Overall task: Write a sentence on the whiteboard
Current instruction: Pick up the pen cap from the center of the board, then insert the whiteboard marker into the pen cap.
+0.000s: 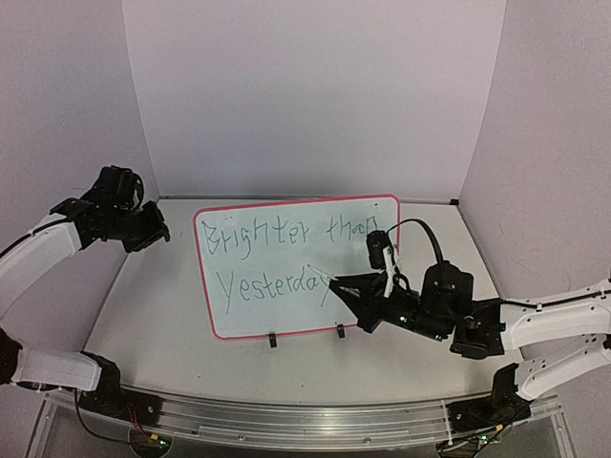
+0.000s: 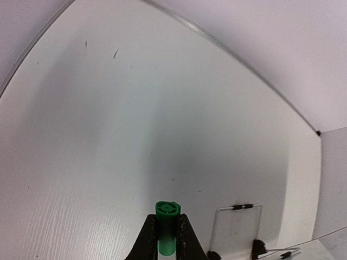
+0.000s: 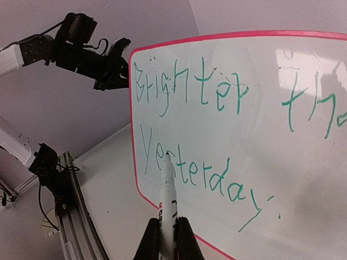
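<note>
Whiteboard (image 3: 309,184) judged light, stiff, slick; take it by the frame (image 3: 217,36). My right fingers (image 3: 147,245) pinch the marker (image 3: 167,200); left fingers (image 2: 145,242) pinch the green cap (image 2: 167,230).

- The top external view looks down from above and behind the arm bases toward the back wall (image 1: 305,95), from well back; the whiteboard (image 1: 286,286) lies at centre frame.
- The left wrist view looks along the left gripper (image 2: 167,221), closed around a green cap (image 2: 167,209) at bottom centre, across the tabletop (image 2: 108,135); the board is out of view.
- The right wrist view sits close over the board, looking along the right gripper (image 3: 167,223) and its marker (image 3: 167,189) at bottom centre; the sentence (image 3: 206,135) fills most of the frame.
- The right wrist and top views share the left arm (image 3: 32,51): upper left in the wrist view, left edge in the top view.
</note>
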